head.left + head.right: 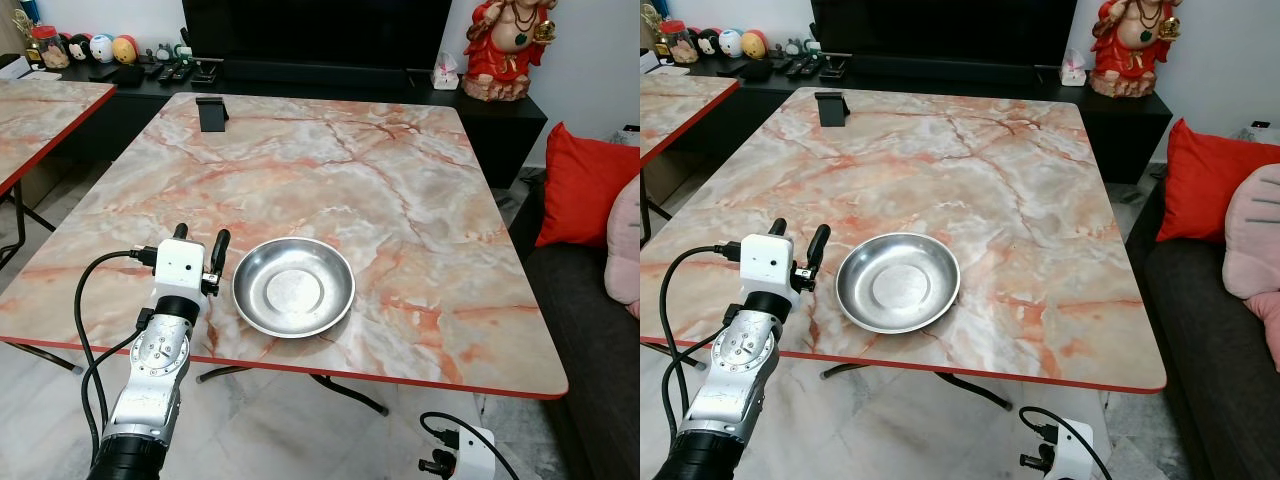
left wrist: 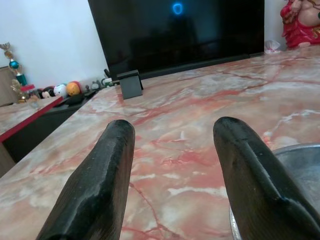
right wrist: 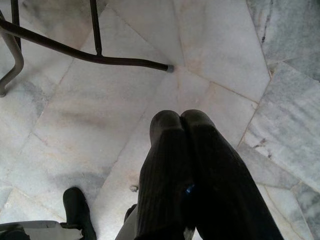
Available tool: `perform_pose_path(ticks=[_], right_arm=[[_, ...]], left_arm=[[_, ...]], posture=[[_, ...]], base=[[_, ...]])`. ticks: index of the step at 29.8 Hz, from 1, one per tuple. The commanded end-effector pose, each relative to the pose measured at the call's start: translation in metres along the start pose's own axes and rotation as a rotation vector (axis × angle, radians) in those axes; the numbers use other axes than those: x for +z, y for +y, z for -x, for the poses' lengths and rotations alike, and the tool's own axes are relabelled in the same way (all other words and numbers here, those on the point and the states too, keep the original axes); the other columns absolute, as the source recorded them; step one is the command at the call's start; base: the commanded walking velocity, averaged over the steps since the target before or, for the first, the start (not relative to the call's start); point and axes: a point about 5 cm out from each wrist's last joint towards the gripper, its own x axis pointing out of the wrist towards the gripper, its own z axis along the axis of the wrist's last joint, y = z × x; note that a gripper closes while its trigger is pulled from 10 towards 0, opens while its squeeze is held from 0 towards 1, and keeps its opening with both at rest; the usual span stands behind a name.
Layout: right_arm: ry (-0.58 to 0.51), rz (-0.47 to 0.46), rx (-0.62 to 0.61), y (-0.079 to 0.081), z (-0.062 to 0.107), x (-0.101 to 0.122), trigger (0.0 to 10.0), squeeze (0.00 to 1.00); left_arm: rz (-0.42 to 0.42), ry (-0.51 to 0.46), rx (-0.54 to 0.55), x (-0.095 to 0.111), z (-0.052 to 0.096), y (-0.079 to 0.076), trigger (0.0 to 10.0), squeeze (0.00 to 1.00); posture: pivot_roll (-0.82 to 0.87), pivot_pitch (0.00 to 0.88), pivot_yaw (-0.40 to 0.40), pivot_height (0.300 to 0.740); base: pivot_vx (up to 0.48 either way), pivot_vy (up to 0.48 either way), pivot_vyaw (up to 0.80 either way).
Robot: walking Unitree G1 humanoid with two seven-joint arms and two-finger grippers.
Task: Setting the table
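From the head camera, your left gripper [image 1: 200, 247] sits just left of the steel bowl [image 1: 293, 286] near the marble table's [image 1: 420, 200] near edge. Left wrist: fingers [image 2: 95, 185] spread wide, empty, ready to reposition it. Right wrist: right gripper [image 3: 182, 120] closed, empty, idle over the floor.

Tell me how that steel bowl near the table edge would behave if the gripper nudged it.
The steel bowl looks smooth and shiny on a glossy marble-pattern table, so it would probably slide readily. Being shallow and wide, it seems unlikely to tip. The open left gripper beside it may slip on its rim.
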Motion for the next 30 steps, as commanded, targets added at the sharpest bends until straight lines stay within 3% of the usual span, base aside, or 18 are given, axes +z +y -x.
perform_pose_path(ticks=[1,17,21,30], right_arm=[[-0.041,-0.112,-0.090,-0.016,0.002,0.003,10.0,0.00],[-0.051,-0.126,-0.086,-0.015,0.002,0.004,10.0,0.00],[-0.047,-0.121,-0.086,-0.015,0.002,0.004,10.0,0.00],[-0.043,-0.115,-0.083,-0.015,0.002,0.003,10.0,0.00]], left_arm=[[0.241,0.099,-0.102,-0.003,-0.032,-0.015,10.0,0.00],[0.240,0.103,-0.118,-0.006,-0.032,-0.014,10.0,0.00],[0.206,0.093,-0.140,-0.005,-0.031,-0.014,10.0,0.00],[0.176,0.008,-0.134,-0.001,-0.008,-0.005,10.0,0.00]], posture=[[0.00,0.000,0.014,0.736],[0.00,0.000,0.013,0.736],[0.00,0.000,0.015,0.736],[0.01,0.000,0.012,0.736]], base=[[0.000,0.000,0.00],[0.000,0.000,0.00],[0.000,0.000,0.00],[0.000,0.000,0.00]])
